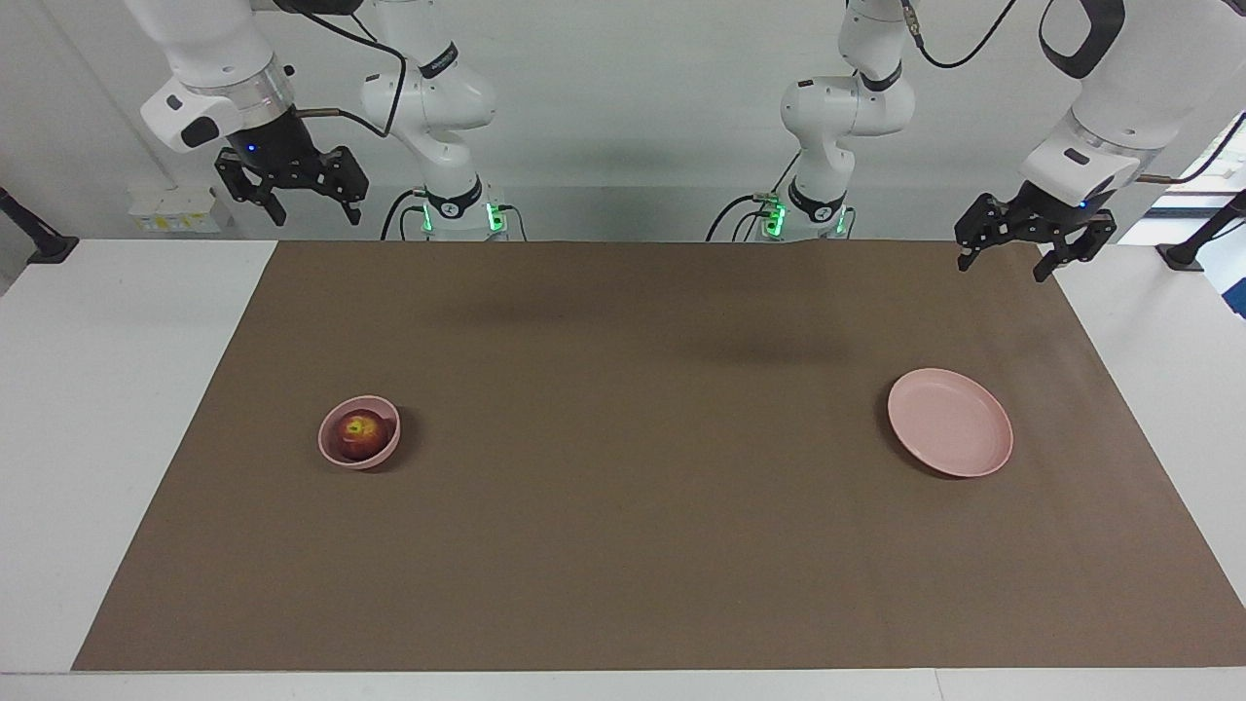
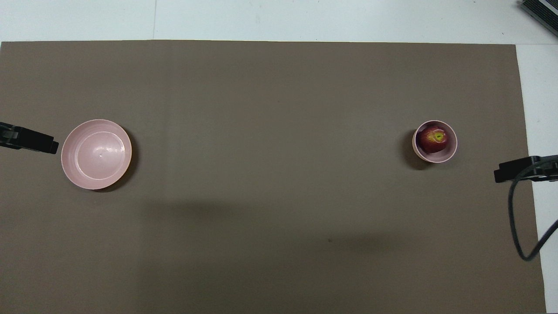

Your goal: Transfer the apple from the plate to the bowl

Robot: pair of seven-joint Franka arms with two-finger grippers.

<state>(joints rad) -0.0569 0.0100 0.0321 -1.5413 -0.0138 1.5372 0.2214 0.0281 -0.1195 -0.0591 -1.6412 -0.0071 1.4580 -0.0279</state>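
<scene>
Matte brown mat (image 1: 623, 545): glossy round apple (image 1: 361, 434) in deep bowl (image 1: 331, 450); flat plate (image 1: 950, 422) bare; left claw (image 1: 1007, 261), right claw (image 1: 303, 207) spread, holding nothing.

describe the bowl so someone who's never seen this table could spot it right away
Start from the brown mat covering the table and go to the right arm's end. The bowl sits there on the mat, small, deep, round and pale pink, with a dark red apple in it. The only other pink dish, the plate at the left arm's end, is wider, flat and empty.
</scene>
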